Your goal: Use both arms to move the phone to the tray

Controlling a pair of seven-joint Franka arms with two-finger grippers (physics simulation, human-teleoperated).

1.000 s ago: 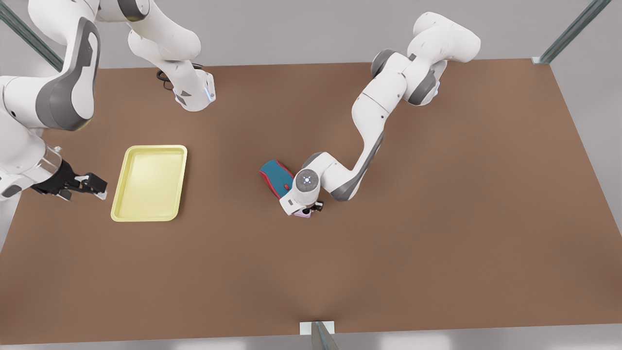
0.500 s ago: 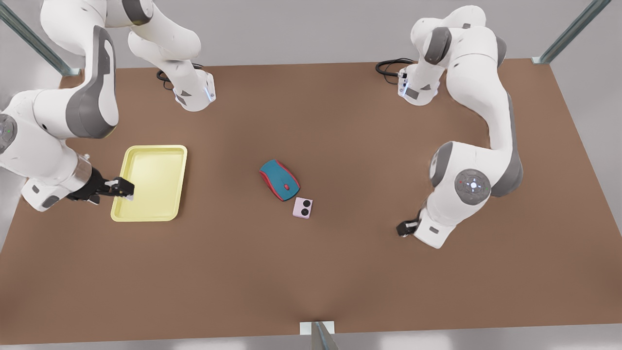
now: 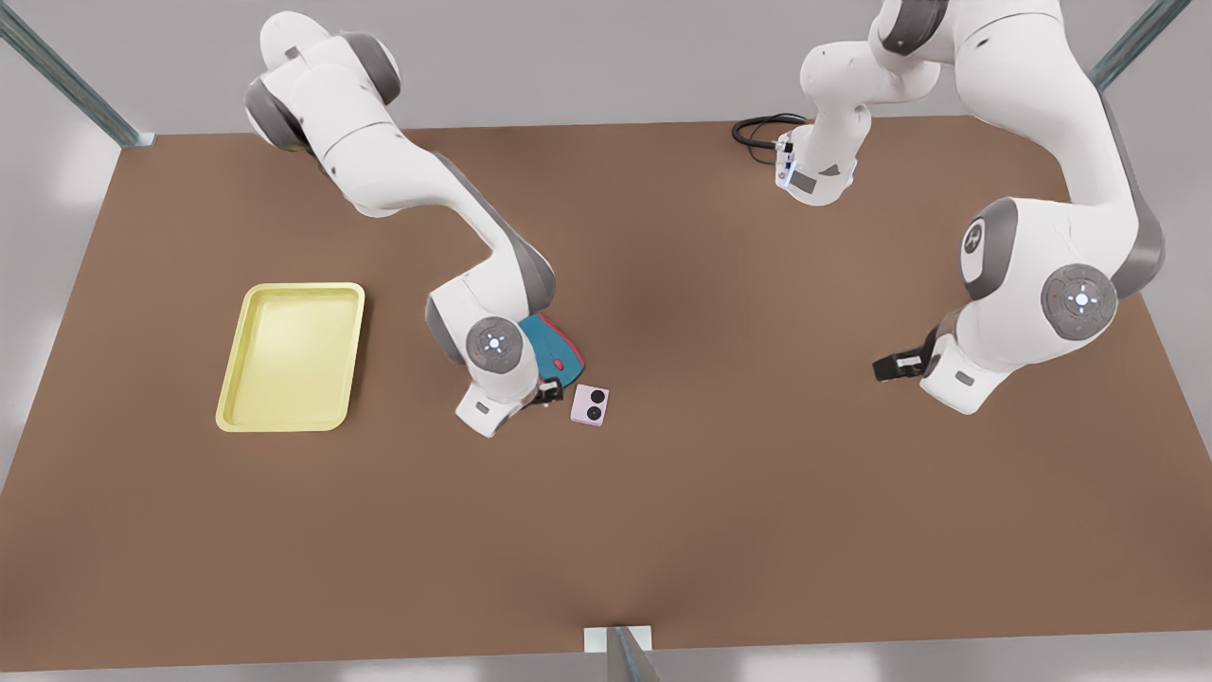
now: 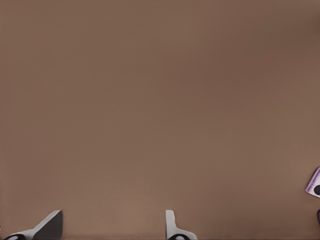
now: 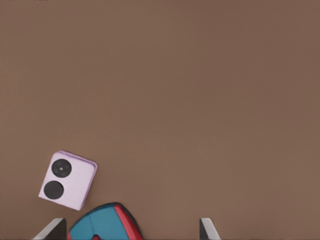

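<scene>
Pink, flat and nearly square, the phone (image 3: 590, 404) lies on the matte brown table (image 3: 720, 530) beside the glossy teal-and-red mouse (image 3: 559, 352), well apart from the empty yellow tray (image 3: 248, 417). Nothing is grasped yet. The right gripper (image 3: 544, 390) hovers beside the phone with its fingers spread and empty. The left gripper (image 3: 895, 365) waits, also spread and empty.

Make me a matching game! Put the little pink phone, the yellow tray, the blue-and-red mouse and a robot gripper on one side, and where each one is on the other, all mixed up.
Things:
1. small pale pink square phone
2. pale yellow rectangular tray
3. teal-and-red computer mouse
4. black left gripper

Places:
A. partly hidden under a white arm's wrist
B. farthest toward the front view's left
C. flat on the brown table, two black circles up
D. open, at the front view's right

Pairs: 1-C, 2-B, 3-A, 4-D. The right gripper, also open, is beside the mouse and phone.
</scene>
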